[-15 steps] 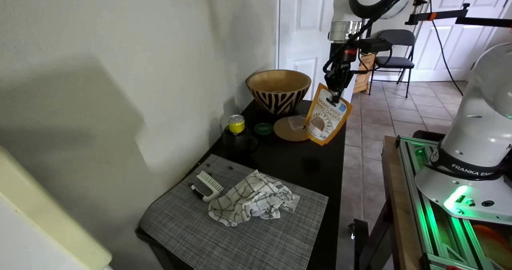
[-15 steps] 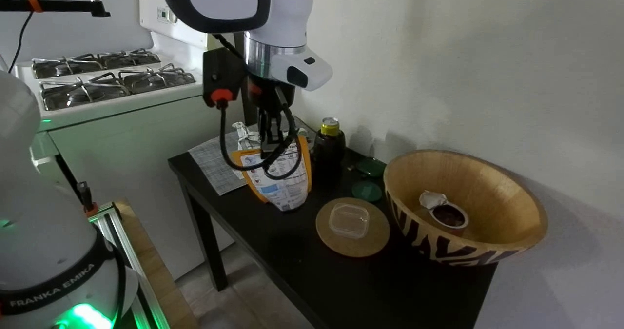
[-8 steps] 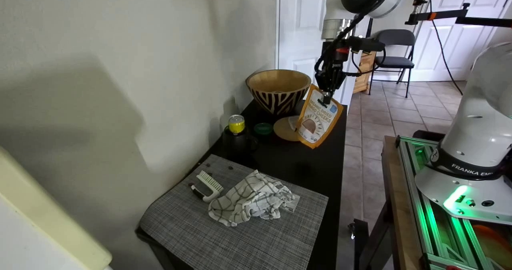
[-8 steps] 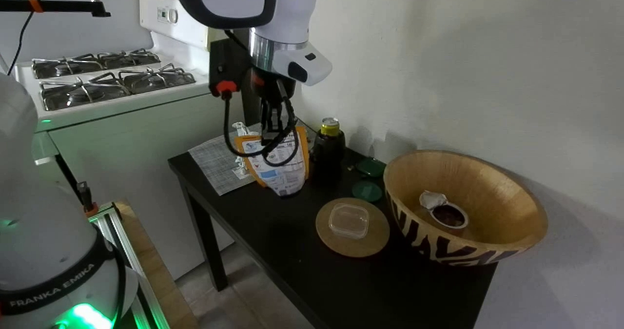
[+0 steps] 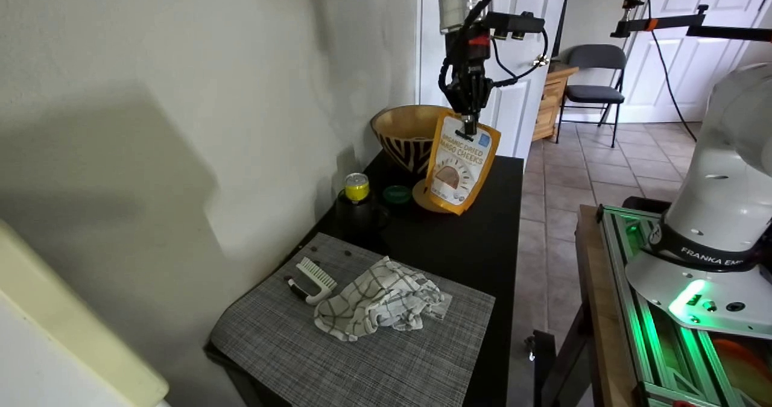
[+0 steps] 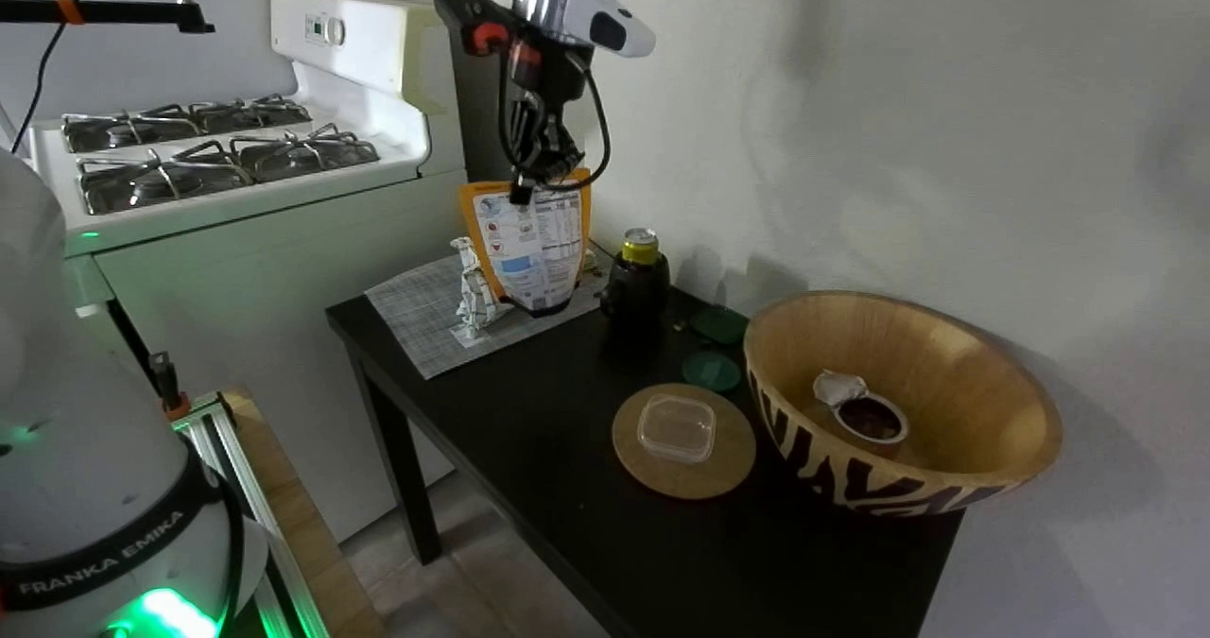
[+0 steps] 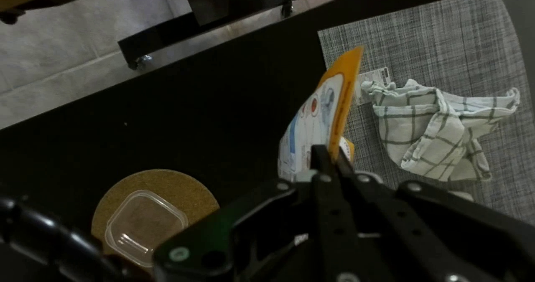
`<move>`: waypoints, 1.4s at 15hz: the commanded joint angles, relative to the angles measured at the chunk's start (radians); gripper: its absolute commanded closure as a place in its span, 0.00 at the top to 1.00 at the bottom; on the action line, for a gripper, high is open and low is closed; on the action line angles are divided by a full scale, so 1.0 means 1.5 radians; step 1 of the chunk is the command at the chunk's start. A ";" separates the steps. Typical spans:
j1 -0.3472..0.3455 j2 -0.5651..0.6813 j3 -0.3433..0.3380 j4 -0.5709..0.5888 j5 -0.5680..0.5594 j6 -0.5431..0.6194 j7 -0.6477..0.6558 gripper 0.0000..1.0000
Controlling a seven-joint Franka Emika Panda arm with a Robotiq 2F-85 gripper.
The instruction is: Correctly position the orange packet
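The orange-and-white packet [image 5: 456, 166] hangs in the air above the black table [image 5: 422, 247], front face visible and slightly tilted. Its back with printed labels [image 6: 534, 250] shows in an exterior view. My gripper [image 5: 470, 126] is shut on the packet's top edge. In the wrist view the gripper [image 7: 334, 158] pinches the orange top edge between its fingertips, and the packet [image 7: 313, 119] hangs below. In an exterior view the gripper [image 6: 521, 194] is partly hidden by its cable. The packet's bottom is above the table and touches nothing that I can see.
A patterned wooden bowl [image 6: 794, 411], a round cork mat [image 6: 629, 430] with a clear plastic container [image 6: 677, 428], green lids [image 6: 711, 370] and a dark mug [image 5: 356, 217] holding a yellow can [image 5: 356, 189] stand around. A checked towel [image 5: 380, 301] and brush [image 5: 315, 277] lie on a grey placemat [image 5: 386, 371].
My gripper has lifted the packet higher and carried it away from the robot base, toward the wall. The packet hangs straighter. The objects on the table have not moved.
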 commanded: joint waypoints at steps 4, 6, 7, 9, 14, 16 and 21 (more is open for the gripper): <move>0.013 0.061 0.014 0.064 -0.026 -0.028 0.030 0.03; 0.013 0.072 0.014 0.070 -0.028 -0.028 0.030 0.01; 0.013 0.093 0.024 0.093 -0.037 -0.058 0.089 0.01; 0.023 0.114 0.045 0.132 -0.049 -0.075 0.168 0.01; 0.059 0.202 0.090 0.271 -0.108 -0.163 0.346 0.01; 0.076 0.242 0.094 0.320 -0.131 -0.183 0.397 0.01; 0.119 0.339 0.089 0.406 -0.179 -0.166 0.449 0.01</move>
